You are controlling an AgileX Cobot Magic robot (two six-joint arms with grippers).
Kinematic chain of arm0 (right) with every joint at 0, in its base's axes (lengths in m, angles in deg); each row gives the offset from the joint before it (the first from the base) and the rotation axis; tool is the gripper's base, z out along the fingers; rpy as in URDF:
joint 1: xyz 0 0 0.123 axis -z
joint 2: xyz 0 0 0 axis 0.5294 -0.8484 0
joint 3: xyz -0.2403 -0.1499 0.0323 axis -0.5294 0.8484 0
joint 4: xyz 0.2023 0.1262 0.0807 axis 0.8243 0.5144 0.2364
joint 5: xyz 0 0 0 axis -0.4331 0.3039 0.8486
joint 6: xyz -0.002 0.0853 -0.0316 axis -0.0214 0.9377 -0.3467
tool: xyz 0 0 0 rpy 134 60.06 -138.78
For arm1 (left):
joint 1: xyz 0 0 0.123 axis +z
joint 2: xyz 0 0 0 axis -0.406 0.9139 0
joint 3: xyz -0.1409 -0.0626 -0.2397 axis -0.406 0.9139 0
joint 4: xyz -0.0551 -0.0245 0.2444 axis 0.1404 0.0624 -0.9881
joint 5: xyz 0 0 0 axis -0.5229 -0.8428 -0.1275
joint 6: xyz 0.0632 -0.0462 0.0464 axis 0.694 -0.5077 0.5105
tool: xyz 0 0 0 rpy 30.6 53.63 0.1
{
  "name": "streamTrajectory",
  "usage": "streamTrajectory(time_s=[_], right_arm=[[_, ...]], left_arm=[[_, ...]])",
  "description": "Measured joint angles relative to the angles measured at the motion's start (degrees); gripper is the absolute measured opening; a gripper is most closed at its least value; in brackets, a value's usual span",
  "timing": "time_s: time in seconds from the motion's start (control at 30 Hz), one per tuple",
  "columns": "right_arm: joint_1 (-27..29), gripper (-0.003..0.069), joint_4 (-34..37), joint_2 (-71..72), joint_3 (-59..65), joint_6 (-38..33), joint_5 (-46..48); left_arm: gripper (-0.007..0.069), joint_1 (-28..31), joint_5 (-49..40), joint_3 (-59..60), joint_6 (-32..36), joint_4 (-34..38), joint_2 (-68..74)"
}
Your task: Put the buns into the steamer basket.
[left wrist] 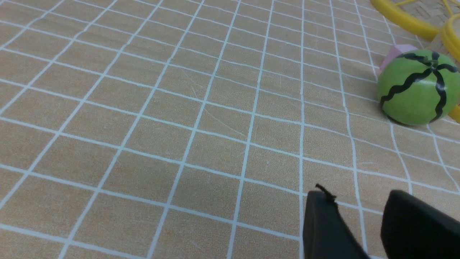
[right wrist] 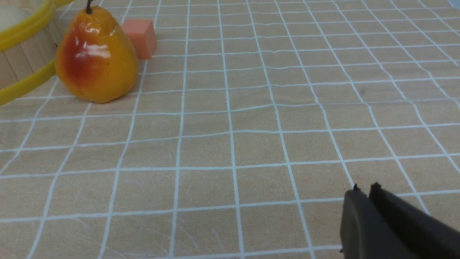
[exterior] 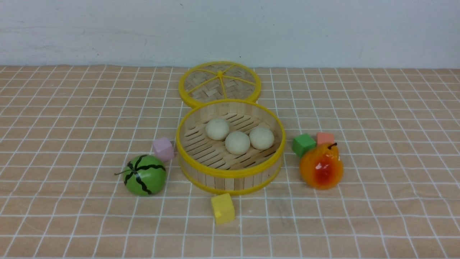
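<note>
Buns [exterior: 237, 139], all three, are sitting inside the steamer basket [exterior: 230, 172] mid-surface, smooth and cream-colored, touching in a loose row on the slats. Only the front view is showing them properly; the right wrist view is catching just a sliver of one past the rim. Neither arm is showing up front. Left end effector [left wrist: 359, 219] is hanging with fingers apart, right end effector [right wrist: 368, 201] with fingers pretty much together, both empty over open checkered cloth [exterior: 72, 108].
</note>
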Motion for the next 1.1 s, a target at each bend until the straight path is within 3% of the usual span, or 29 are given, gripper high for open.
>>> streamTrajectory(time_s=[1.1], right_arm=[[0.0, 0.0083, 0.07, 0.0, 0.0, 0.0, 0.0]], left_arm=[[0.0238, 0.0, 0.0, 0.0, 0.0, 0.0, 0.0]])
